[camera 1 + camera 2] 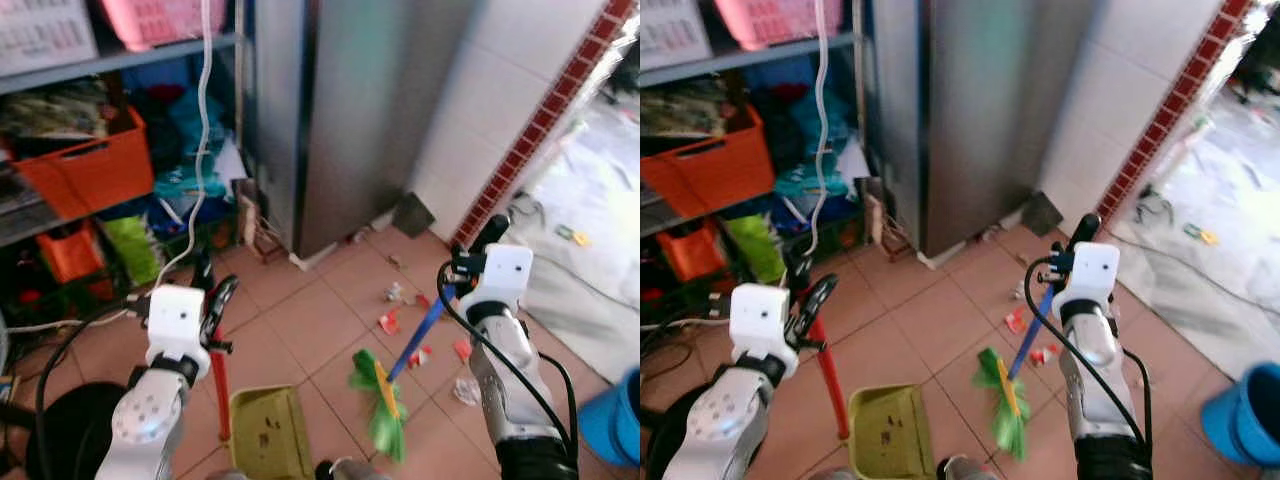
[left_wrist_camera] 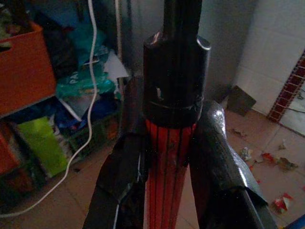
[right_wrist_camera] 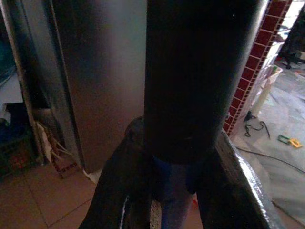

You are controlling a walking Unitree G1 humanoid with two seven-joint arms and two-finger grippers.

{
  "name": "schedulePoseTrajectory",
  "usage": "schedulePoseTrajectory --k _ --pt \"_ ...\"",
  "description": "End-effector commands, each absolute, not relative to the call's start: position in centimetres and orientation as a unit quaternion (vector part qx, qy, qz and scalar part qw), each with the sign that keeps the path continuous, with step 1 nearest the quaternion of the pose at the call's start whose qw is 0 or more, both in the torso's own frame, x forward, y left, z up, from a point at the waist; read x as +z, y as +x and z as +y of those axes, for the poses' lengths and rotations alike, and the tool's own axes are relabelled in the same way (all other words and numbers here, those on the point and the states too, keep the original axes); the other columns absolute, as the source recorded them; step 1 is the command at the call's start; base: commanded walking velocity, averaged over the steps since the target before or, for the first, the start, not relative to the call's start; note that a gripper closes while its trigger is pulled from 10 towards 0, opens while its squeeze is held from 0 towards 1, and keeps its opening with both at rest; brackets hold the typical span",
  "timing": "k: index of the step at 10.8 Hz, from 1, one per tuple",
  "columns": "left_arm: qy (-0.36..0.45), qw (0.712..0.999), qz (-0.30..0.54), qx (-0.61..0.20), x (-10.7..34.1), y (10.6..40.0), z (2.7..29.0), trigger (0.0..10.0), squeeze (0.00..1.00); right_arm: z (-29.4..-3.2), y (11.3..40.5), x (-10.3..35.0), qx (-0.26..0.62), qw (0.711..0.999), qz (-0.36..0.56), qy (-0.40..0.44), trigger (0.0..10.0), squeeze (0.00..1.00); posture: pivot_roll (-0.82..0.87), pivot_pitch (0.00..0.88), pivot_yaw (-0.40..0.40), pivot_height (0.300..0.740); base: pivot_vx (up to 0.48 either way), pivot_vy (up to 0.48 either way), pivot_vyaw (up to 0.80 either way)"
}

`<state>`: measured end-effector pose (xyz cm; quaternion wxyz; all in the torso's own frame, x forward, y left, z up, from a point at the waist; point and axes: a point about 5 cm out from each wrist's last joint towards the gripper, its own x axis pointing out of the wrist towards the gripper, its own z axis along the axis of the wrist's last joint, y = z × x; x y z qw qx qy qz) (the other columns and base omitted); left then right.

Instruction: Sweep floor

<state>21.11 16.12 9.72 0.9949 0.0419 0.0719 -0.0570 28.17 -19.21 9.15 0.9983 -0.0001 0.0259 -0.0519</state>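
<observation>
The left gripper (image 1: pixel 210 290) was raised at the robot's left, its fingers clamped on the red handle (image 2: pixel 167 181) of the green dustpan (image 1: pixel 265 430) resting on the tiled floor (image 1: pixel 300 320). The right gripper (image 1: pixel 480 245) was closed round the blue handle (image 1: pixel 420 335) of the green broom (image 1: pixel 382 400), whose bristles lay beside the dustpan, with litter (image 1: pixel 390 322) scattered just beyond

Matt terracotta tiles (image 1: pixel 310 320) are seen beside a brushed-metal cabinet (image 1: pixel 340 110) and glossy white wall tiles (image 1: pixel 500 90); the ribbed red dustpan handle (image 2: pixel 167 181) appears plastic, capped in glossy black.
</observation>
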Motion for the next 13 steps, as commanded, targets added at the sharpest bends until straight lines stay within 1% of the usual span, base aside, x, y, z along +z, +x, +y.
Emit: schedulePoseTrajectory --k 1,4,10,11,13 --pt "0.047 0.996 0.047 -0.065 10.95 21.32 15.94 10.0 0.0 -19.66 28.28 9.14 -0.063 0.997 0.032 -0.013 10.0 0.0 0.06 0.058 -0.066 0.74 0.0 0.0 -0.8" --pt "0.052 0.994 0.042 -0.082 11.2 21.51 15.75 10.0 0.0 -19.37 28.39 9.14 -0.062 0.998 0.031 -0.009 10.0 0.0 0.07 0.057 -0.058 0.74 0.0 0.0 -0.64" --pt "0.051 0.993 0.045 -0.098 11.1 21.42 15.42 10.0 0.0 -19.64 28.21 8.93 -0.066 0.997 0.038 -0.01 10.0 0.0 0.06 0.062 -0.055 0.74 0.0 0.0 -0.78" --pt "0.05 0.993 0.044 -0.099 11.11 21.4 15.37 10.0 0.0 -19.69 28.21 8.9 -0.067 0.997 0.039 -0.01 10.0 0.0 0.06 0.063 -0.057 0.74 0.0 0.0 -0.49" --pt "0.049 0.993 0.045 -0.098 11.04 21.43 15.34 10.0 0.0 -19.95 28.11 8.54 -0.074 0.996 0.047 -0.009 10.0 0.0 0.06 0.057 -0.058 0.74 0.0 0.0 0.0"
